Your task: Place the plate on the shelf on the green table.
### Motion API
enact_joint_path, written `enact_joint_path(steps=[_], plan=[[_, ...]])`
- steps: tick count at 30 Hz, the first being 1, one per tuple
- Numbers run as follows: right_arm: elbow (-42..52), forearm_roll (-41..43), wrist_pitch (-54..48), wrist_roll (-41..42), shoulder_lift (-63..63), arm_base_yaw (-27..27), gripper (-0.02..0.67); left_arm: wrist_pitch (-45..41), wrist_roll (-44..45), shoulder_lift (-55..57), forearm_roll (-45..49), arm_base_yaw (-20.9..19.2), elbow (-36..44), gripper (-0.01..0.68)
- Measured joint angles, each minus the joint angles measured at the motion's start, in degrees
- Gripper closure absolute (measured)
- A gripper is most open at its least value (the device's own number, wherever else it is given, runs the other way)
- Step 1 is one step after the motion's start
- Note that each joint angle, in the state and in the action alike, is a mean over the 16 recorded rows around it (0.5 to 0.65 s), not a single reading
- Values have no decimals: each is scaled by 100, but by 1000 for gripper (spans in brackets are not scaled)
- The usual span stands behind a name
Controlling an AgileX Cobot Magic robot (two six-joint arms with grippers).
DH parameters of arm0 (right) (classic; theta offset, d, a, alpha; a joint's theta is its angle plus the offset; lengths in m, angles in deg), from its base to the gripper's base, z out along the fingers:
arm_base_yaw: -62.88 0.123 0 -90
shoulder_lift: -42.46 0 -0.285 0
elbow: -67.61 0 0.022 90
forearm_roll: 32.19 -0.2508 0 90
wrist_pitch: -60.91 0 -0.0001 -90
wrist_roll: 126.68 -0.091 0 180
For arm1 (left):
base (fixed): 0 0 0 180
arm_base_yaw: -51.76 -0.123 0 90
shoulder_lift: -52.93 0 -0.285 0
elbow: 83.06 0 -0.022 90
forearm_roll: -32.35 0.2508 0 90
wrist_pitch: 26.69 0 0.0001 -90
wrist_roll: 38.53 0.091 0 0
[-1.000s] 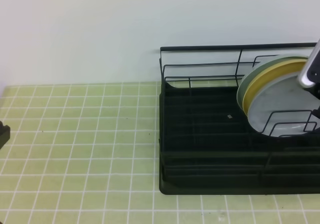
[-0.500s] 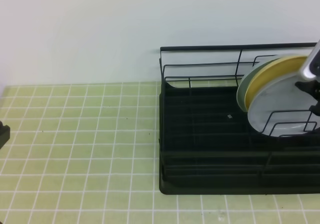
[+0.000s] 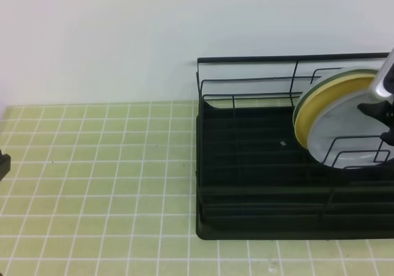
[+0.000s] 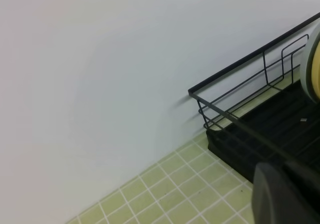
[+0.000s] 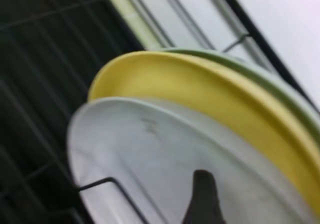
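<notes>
The pale grey-blue plate (image 3: 337,134) stands on edge among the wire dividers at the right end of the black shelf (image 3: 258,165), on the green table (image 3: 98,183). It leans on a yellow plate (image 3: 315,100), with a green plate's rim behind. In the right wrist view the plate (image 5: 145,154) fills the lower middle of the frame. My right gripper (image 3: 380,123) is at the plate's right rim with its jaws apart; one dark fingertip (image 5: 202,199) lies in front of the plate's face. My left gripper (image 3: 2,165) is at the far left edge, and its fingers (image 4: 272,196) look closed together.
The shelf's top rail (image 4: 240,64) and side wires rise above the tray base (image 3: 246,227). A white wall (image 3: 98,42) runs along the back of the table. Green tiles stretch left of the shelf and along its front.
The plates have tipped slightly back and to the right in the shelf. My right gripper has dropped a little, and its dark fingers now show beside the plate. The left gripper has barely moved.
</notes>
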Motion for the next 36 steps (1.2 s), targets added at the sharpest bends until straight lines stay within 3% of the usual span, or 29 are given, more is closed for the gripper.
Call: enact_joint_path(steps=[36], plan=[[-12,-1379,186,1867,-34,196,164,-52,-25,-41,60,0,0,673]])
